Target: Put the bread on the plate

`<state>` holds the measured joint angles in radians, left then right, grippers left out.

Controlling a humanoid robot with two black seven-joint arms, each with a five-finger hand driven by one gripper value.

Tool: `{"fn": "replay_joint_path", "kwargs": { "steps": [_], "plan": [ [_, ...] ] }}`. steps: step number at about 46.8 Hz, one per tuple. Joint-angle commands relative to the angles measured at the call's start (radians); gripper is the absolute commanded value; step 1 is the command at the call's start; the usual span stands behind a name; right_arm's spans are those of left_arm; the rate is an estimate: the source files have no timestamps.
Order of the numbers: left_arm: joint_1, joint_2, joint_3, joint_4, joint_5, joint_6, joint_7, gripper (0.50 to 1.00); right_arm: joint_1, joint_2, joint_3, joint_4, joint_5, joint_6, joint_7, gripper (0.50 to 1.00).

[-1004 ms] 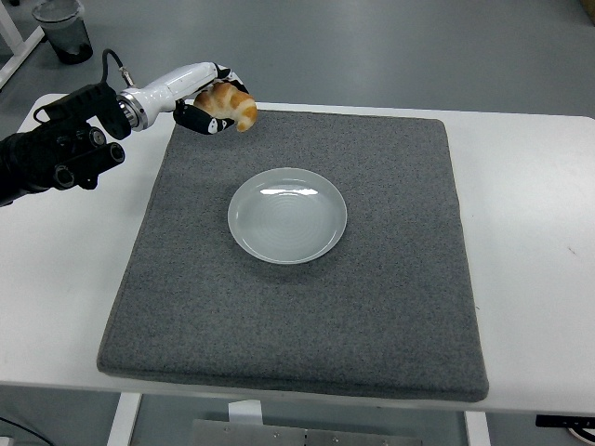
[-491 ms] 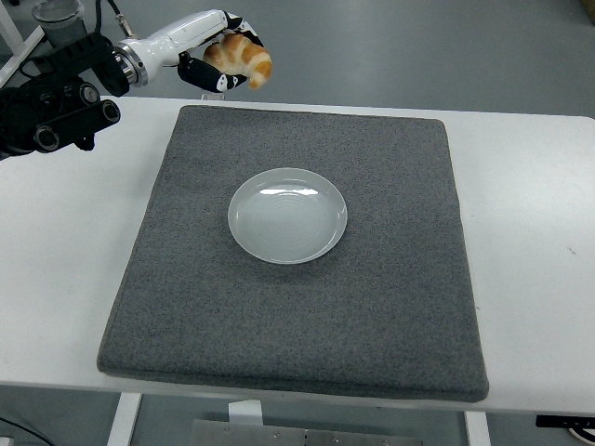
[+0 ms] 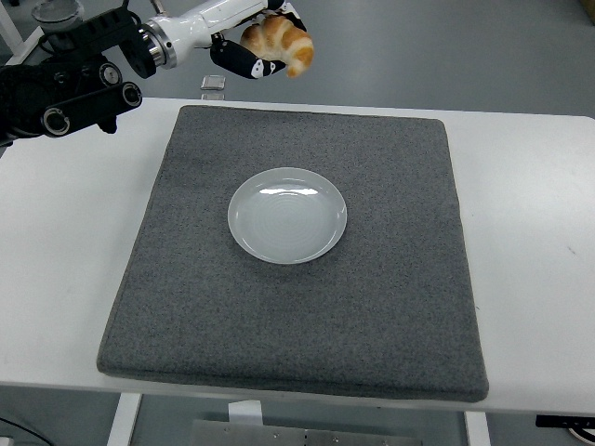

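Note:
A golden-brown croissant (image 3: 279,43) hangs in the air above the mat's far edge, held in my left hand (image 3: 258,48), whose black and white fingers are curled round it. The left arm reaches in from the upper left corner. A round white plate (image 3: 287,215) lies empty near the middle of the grey mat (image 3: 390,279), nearer the table's front than the held bread and slightly to its right. My right arm is out of view.
The grey mat covers most of the white table (image 3: 530,242). A small grey square object (image 3: 214,84) lies on the floor beyond the table's far edge, under my left arm.
My left hand has lifted the croissant off the mat's far left corner and carried it up and to the right. The plate has not moved.

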<state>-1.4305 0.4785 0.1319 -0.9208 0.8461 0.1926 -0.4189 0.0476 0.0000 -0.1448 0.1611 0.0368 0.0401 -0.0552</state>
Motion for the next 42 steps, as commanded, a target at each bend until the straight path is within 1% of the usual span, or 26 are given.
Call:
{"fn": "replay_joint_path", "kwargs": {
  "steps": [1, 15, 20, 34, 42],
  "plan": [
    [-0.011, -0.001, 0.003, -0.030, 0.002, -0.001, 0.000, 0.500, 0.000, 0.000, 0.001, 0.000, 0.000, 0.000, 0.000, 0.930],
    [-0.010, -0.009, 0.014, -0.121, 0.034, -0.001, -0.003, 0.500, 0.000, 0.000, -0.001, 0.000, 0.000, 0.000, 0.000, 0.932],
    [0.001, -0.023, 0.015, -0.156, 0.067, 0.005, -0.003, 0.500, 0.000, 0.000, 0.001, 0.000, 0.000, 0.000, 0.000, 0.932],
    [0.096, -0.090, 0.038, -0.153, 0.157, 0.021, -0.003, 0.500, 0.000, 0.000, 0.001, 0.000, 0.000, 0.000, 0.000, 0.932],
    [0.143, -0.123, 0.040, -0.139, 0.182, 0.044, -0.003, 0.500, 0.000, 0.000, 0.001, 0.000, 0.000, 0.000, 0.000, 0.930]
  ]
}}
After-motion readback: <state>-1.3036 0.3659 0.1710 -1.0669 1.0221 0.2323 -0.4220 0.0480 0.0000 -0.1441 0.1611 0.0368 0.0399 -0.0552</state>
